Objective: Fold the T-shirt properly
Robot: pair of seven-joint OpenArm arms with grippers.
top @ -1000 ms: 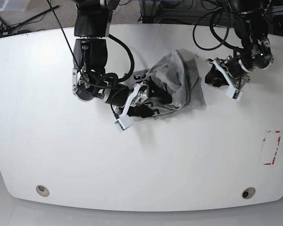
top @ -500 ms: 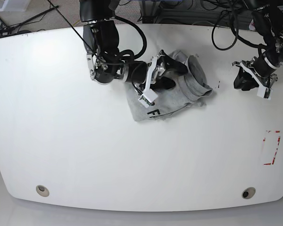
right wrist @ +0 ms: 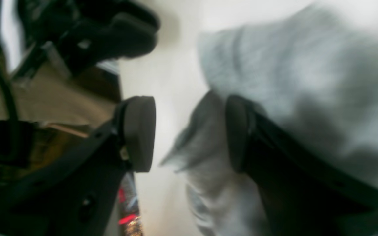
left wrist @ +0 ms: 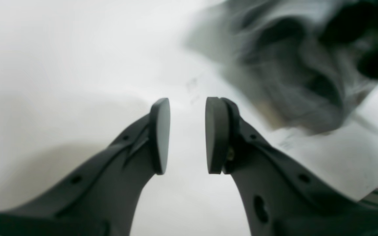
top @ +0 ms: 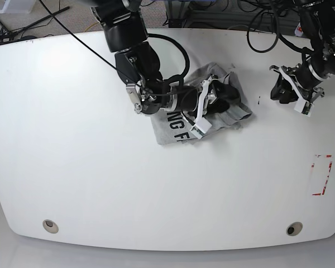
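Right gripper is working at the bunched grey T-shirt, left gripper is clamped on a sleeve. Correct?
No. The left gripper holds nothing: in the left wrist view its jaws stand apart over bare table, away from the T-shirt. The right gripper is at the shirt.

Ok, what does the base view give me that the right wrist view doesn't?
Only base: the whole table, the shirt's black lettering, the left gripper off to the side clear of the cloth, and a red-marked patch.
Only right wrist: the right gripper close up, jaws apart with a grey fold between them, though blurred.
Both: the crumpled T-shirt and the right gripper at it.
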